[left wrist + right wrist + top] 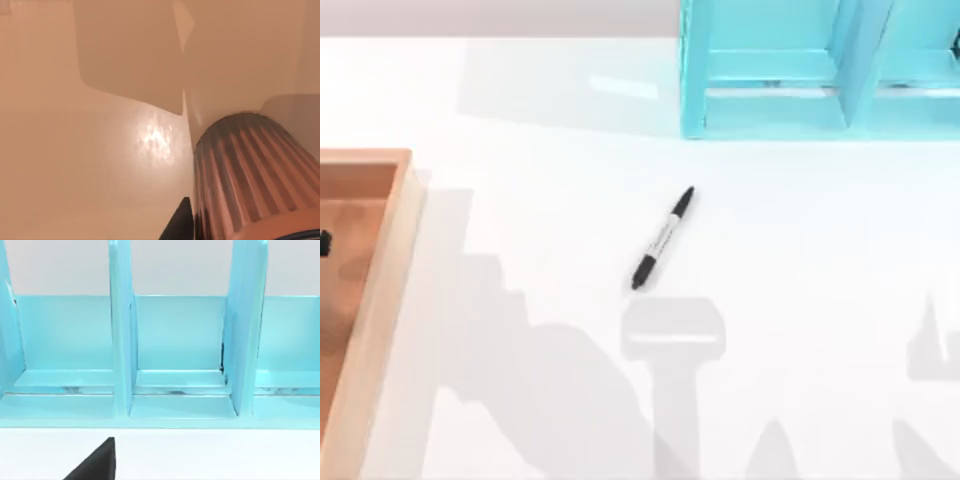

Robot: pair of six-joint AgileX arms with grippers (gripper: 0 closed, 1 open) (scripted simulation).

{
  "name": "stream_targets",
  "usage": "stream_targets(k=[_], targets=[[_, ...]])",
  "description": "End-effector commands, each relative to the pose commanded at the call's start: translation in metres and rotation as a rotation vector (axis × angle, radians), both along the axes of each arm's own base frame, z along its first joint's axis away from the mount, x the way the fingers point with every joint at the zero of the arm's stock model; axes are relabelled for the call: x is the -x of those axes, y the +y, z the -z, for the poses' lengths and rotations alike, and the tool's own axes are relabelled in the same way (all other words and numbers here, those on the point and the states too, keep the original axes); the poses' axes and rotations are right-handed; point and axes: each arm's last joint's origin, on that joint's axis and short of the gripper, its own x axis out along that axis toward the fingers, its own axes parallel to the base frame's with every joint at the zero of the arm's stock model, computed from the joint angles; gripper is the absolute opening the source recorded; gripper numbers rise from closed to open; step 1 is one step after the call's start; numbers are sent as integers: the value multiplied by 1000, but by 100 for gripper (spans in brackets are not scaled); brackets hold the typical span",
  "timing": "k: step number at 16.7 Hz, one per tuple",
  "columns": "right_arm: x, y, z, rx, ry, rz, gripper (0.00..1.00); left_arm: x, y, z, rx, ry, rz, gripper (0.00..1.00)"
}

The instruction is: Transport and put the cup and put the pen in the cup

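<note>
Inside the wooden tray at the table's left, the cup sits close under my left wrist; whether that gripper holds it I cannot tell. Cup-fetching seems in hand: next, carry it toward the pen lying mid-table, well apart.

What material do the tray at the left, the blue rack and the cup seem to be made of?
Tray: apparently wood, matte tan with a thick raised rim. Rack: probably plastic or painted board, smooth glossy turquoise. Cup: unclear, perhaps ribbed metal or plastic, its reddish-brown wall faintly shiny.
</note>
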Motion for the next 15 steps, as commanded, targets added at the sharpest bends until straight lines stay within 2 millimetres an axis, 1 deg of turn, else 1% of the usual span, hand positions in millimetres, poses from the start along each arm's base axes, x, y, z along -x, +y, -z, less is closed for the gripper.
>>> stream_targets(k=[1, 10, 12, 15], targets=[[0, 0, 0, 0, 0, 0, 100, 0, 0, 0, 0, 0, 0, 0], [0, 0, 0, 0, 0, 0, 100, 0, 0, -1, -1, -4, 1, 0], [0, 0, 0, 0, 0, 0, 100, -5, 1, -8, -8, -24, -25, 0], [0, 0, 0, 0, 0, 0, 100, -20, -1, -34, -23, -89, -90, 0]])
